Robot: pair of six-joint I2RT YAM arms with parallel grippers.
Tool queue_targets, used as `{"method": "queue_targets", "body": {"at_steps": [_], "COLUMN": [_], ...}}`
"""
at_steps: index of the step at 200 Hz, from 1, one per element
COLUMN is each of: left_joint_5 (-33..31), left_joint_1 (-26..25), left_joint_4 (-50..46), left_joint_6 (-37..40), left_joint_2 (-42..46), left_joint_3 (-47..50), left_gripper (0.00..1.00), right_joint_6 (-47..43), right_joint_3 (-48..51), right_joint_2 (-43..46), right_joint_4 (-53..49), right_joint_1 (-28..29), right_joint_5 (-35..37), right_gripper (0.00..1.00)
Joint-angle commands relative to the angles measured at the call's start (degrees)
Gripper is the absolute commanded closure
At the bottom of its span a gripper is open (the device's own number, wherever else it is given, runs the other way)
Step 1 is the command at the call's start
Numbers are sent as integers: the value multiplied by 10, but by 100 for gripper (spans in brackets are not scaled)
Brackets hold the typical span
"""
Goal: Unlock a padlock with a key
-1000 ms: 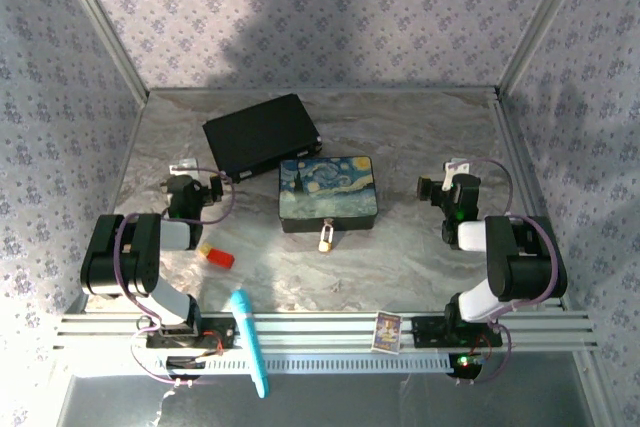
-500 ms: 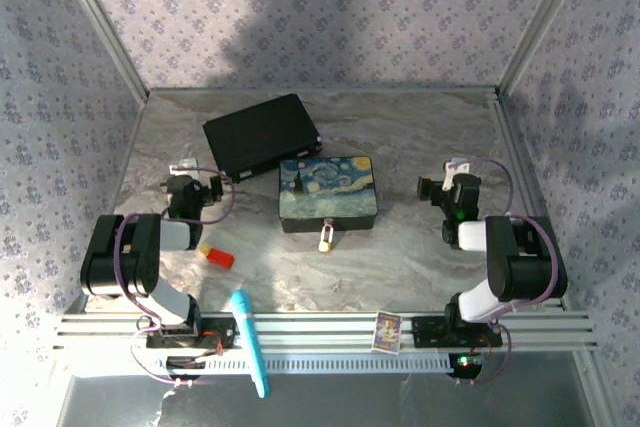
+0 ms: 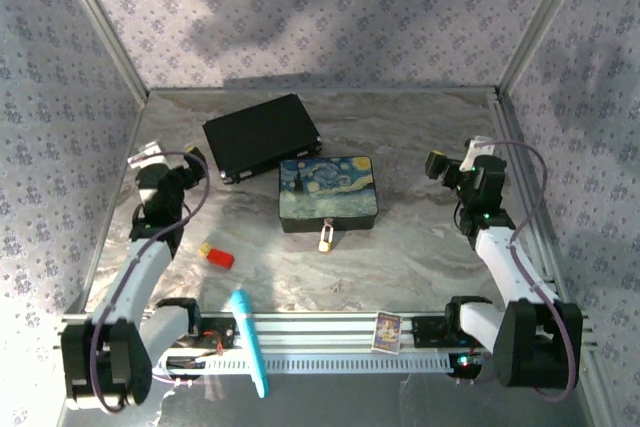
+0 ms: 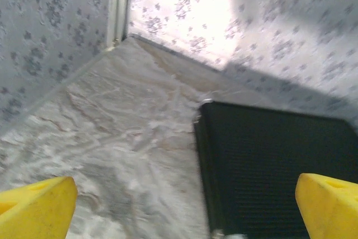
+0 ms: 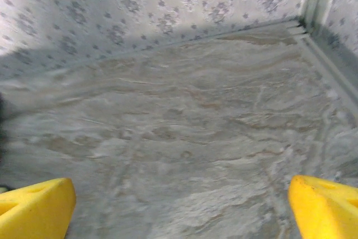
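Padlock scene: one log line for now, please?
left gripper: open, empty | right gripper: open, empty | padlock: by painted box, near side, untouched

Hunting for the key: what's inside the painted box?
The box is shut, with the padlock at its near side. Whatever is inside is hidden.

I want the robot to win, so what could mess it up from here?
1. The padlock is tiny and sits at the front edge of the painted box, so a tool may slip off it or shove the box.
2. The left tool is open and points at the black case, so it might bump the case when it swings toward the lock.
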State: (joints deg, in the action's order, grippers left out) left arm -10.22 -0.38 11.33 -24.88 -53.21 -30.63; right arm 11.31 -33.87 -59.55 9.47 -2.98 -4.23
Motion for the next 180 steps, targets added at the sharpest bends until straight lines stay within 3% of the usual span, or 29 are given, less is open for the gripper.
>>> {"method": "queue_targets", "body": {"at_steps": [1, 20, 55, 80, 123, 148, 180], "left_joint_5": [109, 170, 105, 95, 89, 76, 66], "left_joint_1": [-2, -30, -197, -292, -401, -452, -490], "left_joint_4": [-145, -208, -345, -356, -364, -343, -312], "left_joint_6": [-136, -177, -176, -193, -226, -262, -293], "left_joint_2": [46, 58, 41, 20, -24, -28, -48], "left_joint_3": [-5, -7, -53, -60, -63, -51, -35], "left_gripper": [0, 0, 0, 1, 4, 6, 8], "right_joint_6": [82, 103, 180, 242, 354, 407, 456], "right_joint_3": [-31, -42, -30, -29, -46, -59, -102], "right_joint_2": [14, 22, 50, 56, 2, -65, -164], "right_joint_4": [-192, -255, -336, -363, -403, -379, -375], "right_joint_1": [0, 41, 210, 352, 561, 652, 723], "right_joint_5": [-132, -180, -64, 33, 157, 183, 207], "right_gripper": [1, 7, 13, 19, 29, 31, 39]}}
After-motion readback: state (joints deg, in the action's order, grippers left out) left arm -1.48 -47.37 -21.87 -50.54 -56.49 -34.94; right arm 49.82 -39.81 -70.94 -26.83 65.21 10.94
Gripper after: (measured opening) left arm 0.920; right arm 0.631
